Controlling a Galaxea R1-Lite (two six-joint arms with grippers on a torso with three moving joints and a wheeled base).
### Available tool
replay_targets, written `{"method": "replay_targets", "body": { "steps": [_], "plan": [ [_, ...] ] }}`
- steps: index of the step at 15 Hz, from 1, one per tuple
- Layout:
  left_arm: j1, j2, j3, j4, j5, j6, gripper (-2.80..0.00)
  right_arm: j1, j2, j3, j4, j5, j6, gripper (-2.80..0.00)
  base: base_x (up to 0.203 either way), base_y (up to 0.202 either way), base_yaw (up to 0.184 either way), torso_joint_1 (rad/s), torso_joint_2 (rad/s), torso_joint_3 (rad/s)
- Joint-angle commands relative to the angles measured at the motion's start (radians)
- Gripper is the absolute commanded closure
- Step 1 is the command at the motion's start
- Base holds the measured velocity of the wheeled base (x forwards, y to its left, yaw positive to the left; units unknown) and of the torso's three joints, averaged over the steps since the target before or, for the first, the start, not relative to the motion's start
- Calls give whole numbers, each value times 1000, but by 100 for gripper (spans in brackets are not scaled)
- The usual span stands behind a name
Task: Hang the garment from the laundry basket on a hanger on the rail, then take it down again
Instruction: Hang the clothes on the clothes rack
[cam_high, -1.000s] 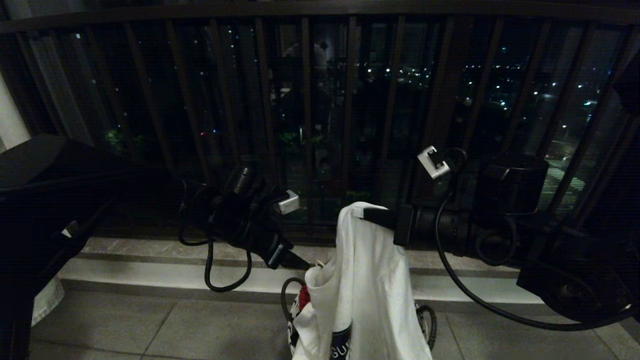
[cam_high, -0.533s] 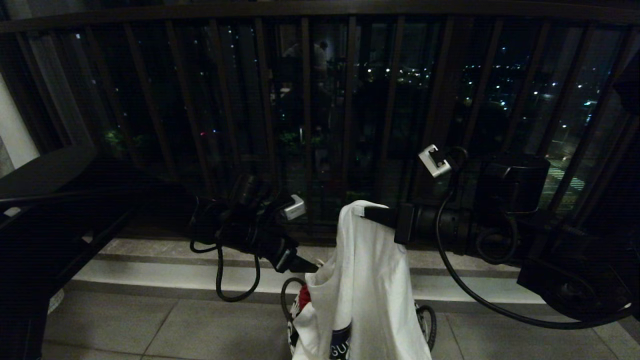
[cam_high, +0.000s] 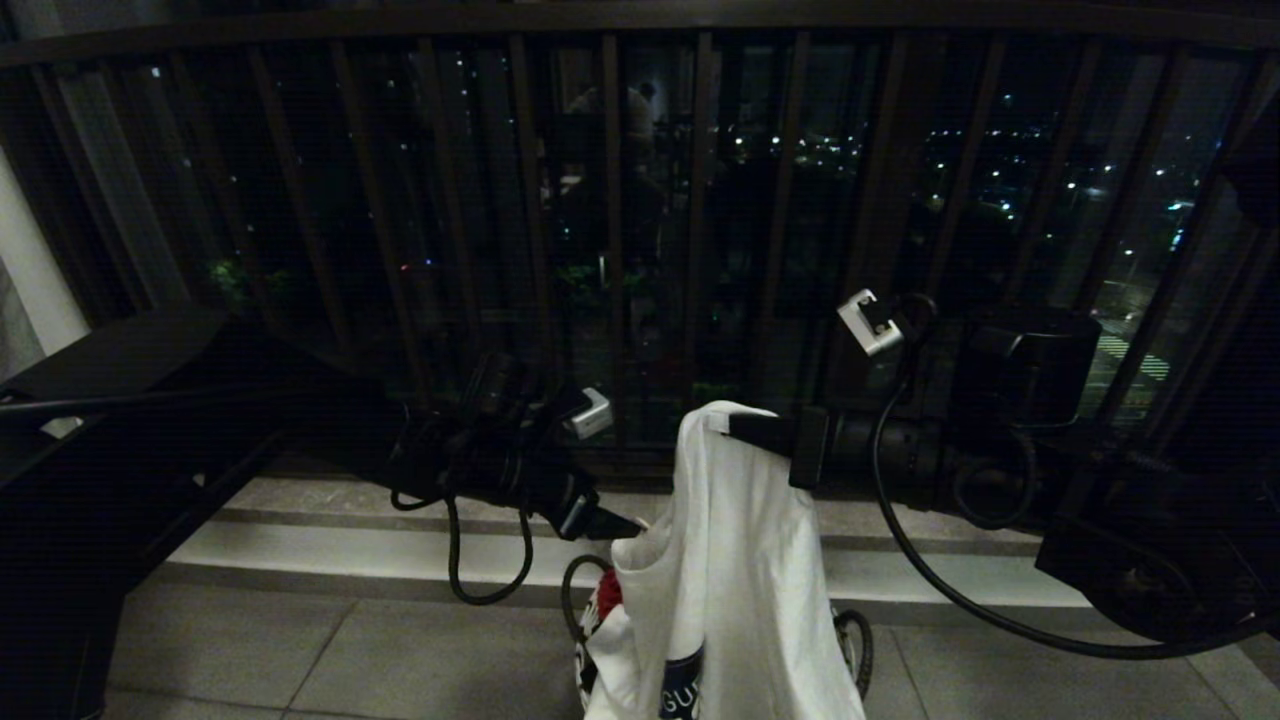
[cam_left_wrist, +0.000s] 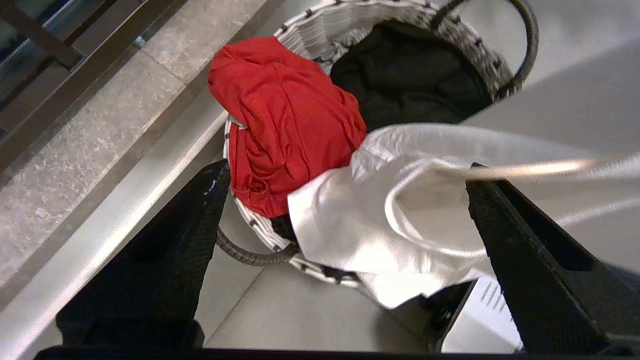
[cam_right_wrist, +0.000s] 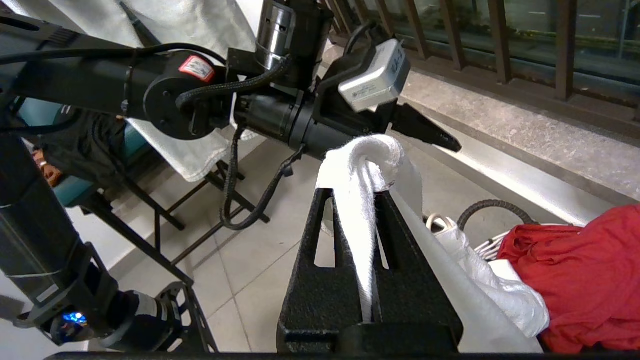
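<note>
Since a second ago my left arm has swung in toward the shirt: in the head view the left gripper now sits closer to the cloth, its tip just beside the hanging folds, and the big dark upper arm has slid further into the left of the view. My left fingers have spread and stand wide apart, holding nothing; a fold of the white cloth lies between them, brushing the inner edge of one finger, while the other is clear of it. My right gripper has not shifted. Its fingers are pressed together on a bunched top edge of the shirt, which pokes out past their tips in a small roll and runs down between them.

The shirt hangs from that pinch in long loose folds, white and creased, with a dark blue printed patch showing low down on the front. Its lower part drapes onto the basket below my fingers, partly over the rim. Inside the basket lie a red cloth and a black one, beyond my left fingertips. The basket's rim is pale weave with dark flecks and a dark loop handle.
</note>
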Motion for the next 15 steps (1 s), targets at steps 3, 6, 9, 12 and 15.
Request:
{"method": "replay_targets", "body": {
  "steps": [3, 6, 9, 12, 15],
  "plan": [
    [0, 19, 19, -78, 25, -11, -280, 0, -4, 2, -5, 3, 3, 0, 0, 0, 0, 0, 0, 0],
    [0, 23, 71, -153, 30, -14, -280, 0, -4, 3, -5, 3, 3, 0, 0, 0, 0, 0, 0, 0],
    [-2, 27, 110, -264, 30, -77, -280, 2, -5, 5, -5, 3, 3, 0, 0, 0, 0, 0, 0, 0],
    [-12, 17, 144, -307, 29, -103, -280, 1, -8, 6, -5, 3, 3, 0, 0, 0, 0, 0, 0, 0],
    [-19, 2, 169, -318, 27, -127, -280, 0, -10, 5, -5, 3, 3, 0, 0, 0, 0, 0, 0, 0]
  ]
}}
